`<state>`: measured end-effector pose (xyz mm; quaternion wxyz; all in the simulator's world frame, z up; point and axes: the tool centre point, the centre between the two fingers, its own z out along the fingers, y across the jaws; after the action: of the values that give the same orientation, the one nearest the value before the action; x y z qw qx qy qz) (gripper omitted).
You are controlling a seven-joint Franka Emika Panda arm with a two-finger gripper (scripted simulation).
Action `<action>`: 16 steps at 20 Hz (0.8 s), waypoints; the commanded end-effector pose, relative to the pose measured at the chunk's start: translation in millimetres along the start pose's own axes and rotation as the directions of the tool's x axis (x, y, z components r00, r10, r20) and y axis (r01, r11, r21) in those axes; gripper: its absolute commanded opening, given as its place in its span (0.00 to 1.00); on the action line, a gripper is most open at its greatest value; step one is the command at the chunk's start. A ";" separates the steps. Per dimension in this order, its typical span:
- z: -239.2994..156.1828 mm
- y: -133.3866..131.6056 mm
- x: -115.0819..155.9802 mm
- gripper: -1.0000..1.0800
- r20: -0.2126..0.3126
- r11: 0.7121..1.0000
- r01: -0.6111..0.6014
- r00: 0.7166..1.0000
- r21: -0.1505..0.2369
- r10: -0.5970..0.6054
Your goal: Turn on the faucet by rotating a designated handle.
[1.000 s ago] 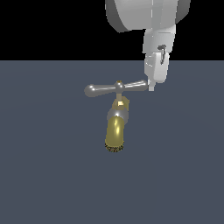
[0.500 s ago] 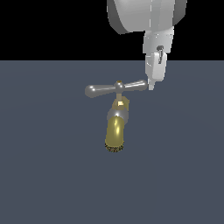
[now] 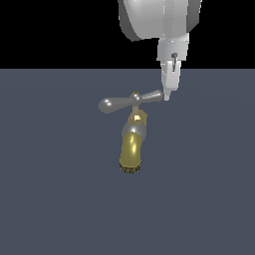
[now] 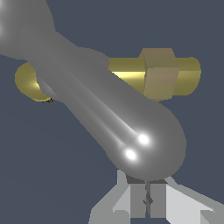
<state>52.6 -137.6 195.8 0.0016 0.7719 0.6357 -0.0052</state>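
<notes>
The faucet (image 3: pixel 132 144) stands mid-frame on the bare grey floor (image 3: pixel 50 199), open room all round. The gripper (image 3: pixel 168 95), fingers pressed together, touches the handle (image 3: pixel 130 101) at its right knob tip.

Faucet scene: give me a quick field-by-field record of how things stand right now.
faucet: small tap with brass-yellow curved spout and grey collar, on a dark grey surface
handle: glossy silver-grey crossbar, two arms with rounded knobs
end effector: white, at the tip of the handle arm on the exterior view's right
contact: looks touching; exact contact unclear
fingers: look closed together in the wrist view, nothing between them
</notes>
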 end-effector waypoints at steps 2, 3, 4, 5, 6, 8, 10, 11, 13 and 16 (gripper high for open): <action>-0.6 10.9 33.5 0.00 -0.010 0.999 0.037 0.999 -0.003 -0.037; -0.6 13.6 35.6 0.00 -0.010 0.999 0.037 0.999 -0.003 -0.037; -0.7 16.1 38.0 0.00 -0.010 0.999 0.037 0.999 -0.004 -0.037; -0.6 18.8 40.0 0.00 -0.010 0.999 0.037 0.999 -0.004 -0.037; -0.8 21.3 42.5 0.00 -0.010 0.999 0.038 0.999 -0.004 -0.038; -1.0 26.3 46.9 0.00 -0.010 0.999 0.038 0.999 -0.004 -0.038; -1.0 28.8 48.9 0.00 -0.010 0.999 0.038 0.999 -0.004 -0.038; -0.2 25.6 20.9 0.00 0.002 1.000 0.004 1.000 -0.001 -0.004; -0.3 26.8 37.9 0.00 0.000 1.000 0.008 1.000 -0.002 -0.008; -0.6 28.5 63.0 0.00 -0.002 1.000 0.016 1.000 -0.002 -0.016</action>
<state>85.0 -116.6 195.9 0.0052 0.7782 0.6279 -0.0088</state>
